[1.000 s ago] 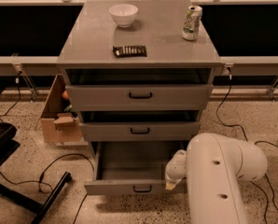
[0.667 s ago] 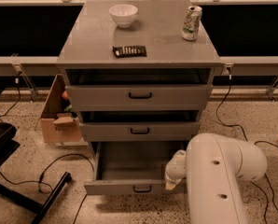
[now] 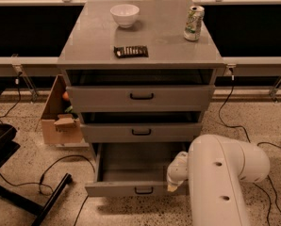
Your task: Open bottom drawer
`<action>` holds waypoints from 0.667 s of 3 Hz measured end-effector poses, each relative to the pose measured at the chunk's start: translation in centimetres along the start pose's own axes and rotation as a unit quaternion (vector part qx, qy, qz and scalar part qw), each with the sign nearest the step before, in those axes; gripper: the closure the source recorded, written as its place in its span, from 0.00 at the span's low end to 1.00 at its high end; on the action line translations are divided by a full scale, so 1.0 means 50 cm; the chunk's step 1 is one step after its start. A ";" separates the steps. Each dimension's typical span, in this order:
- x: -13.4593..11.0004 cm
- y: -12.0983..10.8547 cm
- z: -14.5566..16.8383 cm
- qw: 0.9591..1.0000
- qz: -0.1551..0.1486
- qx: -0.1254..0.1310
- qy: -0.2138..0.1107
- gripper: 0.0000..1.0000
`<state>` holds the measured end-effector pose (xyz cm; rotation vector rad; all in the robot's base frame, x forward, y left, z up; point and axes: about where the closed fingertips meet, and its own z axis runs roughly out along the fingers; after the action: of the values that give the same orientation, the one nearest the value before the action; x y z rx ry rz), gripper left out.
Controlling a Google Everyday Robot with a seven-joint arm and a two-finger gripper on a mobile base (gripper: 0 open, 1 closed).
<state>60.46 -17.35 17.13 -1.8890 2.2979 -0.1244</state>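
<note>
No words, numbers or brand names can be read anywhere. The white and green drink can (image 3: 194,22) standing at the back right of the grey metal cabinet top (image 3: 93,41) carries green printing, too small to make out. The flat dark packet (image 3: 130,51) lying near the front edge of the top shows pale marks that cannot be read as letters. The robot's gripper (image 3: 171,186), on a plain white arm, sits at the right end of the pulled-out grey bottom drawer's (image 3: 121,189) front panel; neither bears any legible marking.
</note>
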 end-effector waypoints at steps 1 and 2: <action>0.000 0.000 0.000 1.000 0.000 0.000 0.000 0.17; 0.000 0.000 0.000 1.000 0.000 0.000 0.000 0.00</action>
<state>60.45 -17.34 17.11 -1.8892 2.2983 -0.1243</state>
